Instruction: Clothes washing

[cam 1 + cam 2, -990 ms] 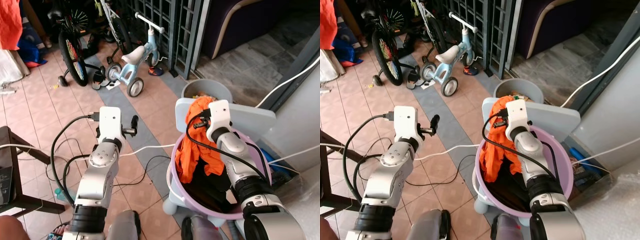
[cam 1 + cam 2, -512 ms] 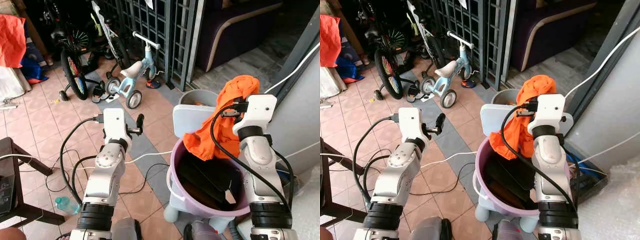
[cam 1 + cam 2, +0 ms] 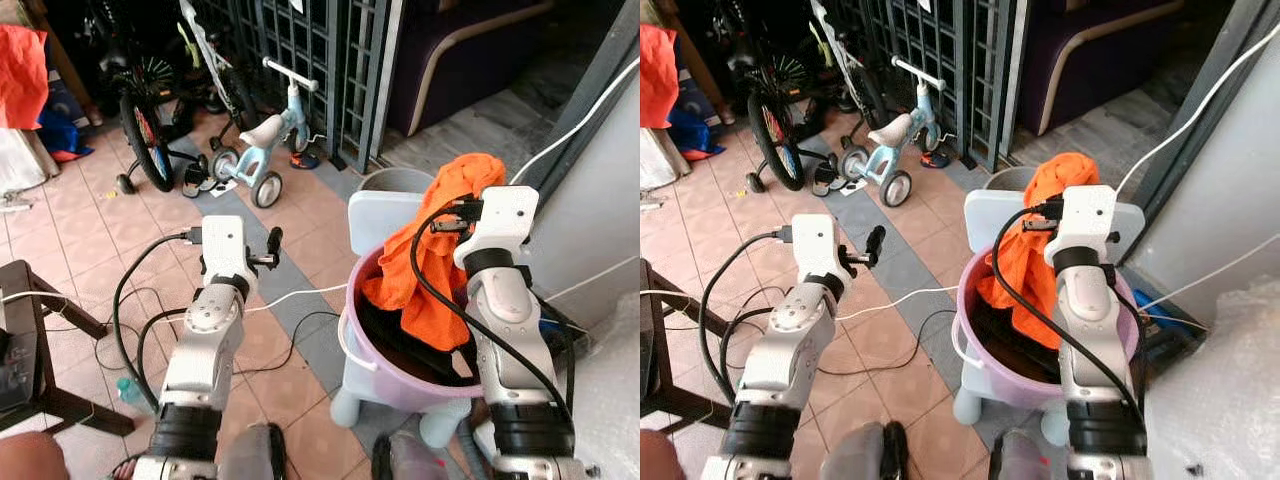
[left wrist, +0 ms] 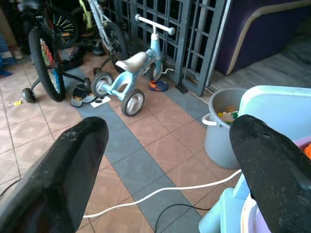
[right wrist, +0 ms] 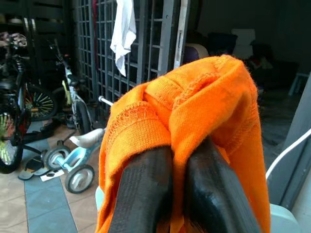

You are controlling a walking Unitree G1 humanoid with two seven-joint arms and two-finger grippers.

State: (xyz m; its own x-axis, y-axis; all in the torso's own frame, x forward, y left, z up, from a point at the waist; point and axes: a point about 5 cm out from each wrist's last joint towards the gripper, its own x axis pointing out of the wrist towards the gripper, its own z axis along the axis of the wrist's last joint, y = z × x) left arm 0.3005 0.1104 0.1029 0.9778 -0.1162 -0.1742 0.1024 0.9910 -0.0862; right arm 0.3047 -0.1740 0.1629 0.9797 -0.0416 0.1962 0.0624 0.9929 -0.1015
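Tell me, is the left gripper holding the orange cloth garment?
No, the left gripper is open over the tiled floor, while the right gripper pinches the orange cloth garment.

Tiled porch floor (image 3: 90, 230) in pinkish squares with a grey strip running through it. Dark metal grille gate (image 3: 310, 60) along the back, a bicycle (image 3: 140, 110) and a small blue tricycle (image 3: 262, 135) parked by it, daylight everywhere.

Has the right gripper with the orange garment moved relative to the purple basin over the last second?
Yes. The right gripper, shut on the orange garment, has risen from the purple basin's rim to well above it, lifting the cloth's upper part out.
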